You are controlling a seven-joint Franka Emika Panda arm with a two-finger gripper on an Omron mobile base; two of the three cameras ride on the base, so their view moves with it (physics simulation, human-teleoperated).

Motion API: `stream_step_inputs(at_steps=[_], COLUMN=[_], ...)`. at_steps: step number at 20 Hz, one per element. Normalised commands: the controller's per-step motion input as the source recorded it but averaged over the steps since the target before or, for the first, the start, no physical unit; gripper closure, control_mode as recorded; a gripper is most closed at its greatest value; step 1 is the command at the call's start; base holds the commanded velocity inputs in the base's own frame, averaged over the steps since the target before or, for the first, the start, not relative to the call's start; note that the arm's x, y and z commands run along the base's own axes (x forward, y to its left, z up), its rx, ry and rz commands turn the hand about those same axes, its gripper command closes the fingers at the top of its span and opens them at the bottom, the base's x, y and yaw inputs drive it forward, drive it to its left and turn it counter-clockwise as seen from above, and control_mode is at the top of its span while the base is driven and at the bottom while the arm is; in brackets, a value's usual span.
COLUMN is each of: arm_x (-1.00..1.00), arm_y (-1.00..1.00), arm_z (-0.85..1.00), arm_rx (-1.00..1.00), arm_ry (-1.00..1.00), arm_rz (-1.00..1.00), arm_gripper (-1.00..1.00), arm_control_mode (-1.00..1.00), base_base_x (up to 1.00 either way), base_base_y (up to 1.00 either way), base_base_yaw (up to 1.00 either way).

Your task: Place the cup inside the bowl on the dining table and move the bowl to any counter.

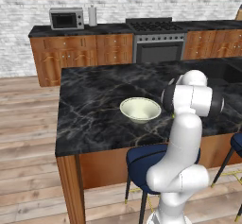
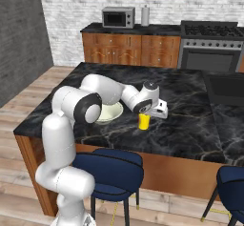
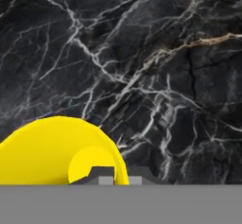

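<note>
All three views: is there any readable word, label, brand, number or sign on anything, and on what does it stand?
None can be read.
The microwave has a control strip, too small and blurred for any characters.
The cup, bowl, dining table and stove carry no visible lettering.

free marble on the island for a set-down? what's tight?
Bare black marble dining table: the wide stretch left of the cream-white shallow bowl, and the far side toward the wall counter. Crowded: right of the bowl, where the gripper is shut on the small yellow cup.
</note>
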Motion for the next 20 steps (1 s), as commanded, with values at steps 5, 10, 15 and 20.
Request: stream_step_inputs(at_steps=[5,10,15,20], arm_x=[0.01,0.01,-0.34,-0.53], arm_y=[0.17,0.04,0.01,0.22], arm_z=[0.36,0.60,0.52,0.28], arm_rx=[0.00,0.00,0.00,0.00], arm_ry=[0.00,0.01,0.08,0.04], arm_rz=[0.00,-0.04,-0.06,-0.07], arm_gripper=[1.00,1.00,1.00,1.00], arm_control_mode=[-1.00,-1.00,-1.00,-1.00], base_base_x=[0.00,0.00,0.00,0.00], base_base_y=[0.00,0.00,0.00,0.00], base_base_yaw=[0.00,0.00,0.00,0.00])
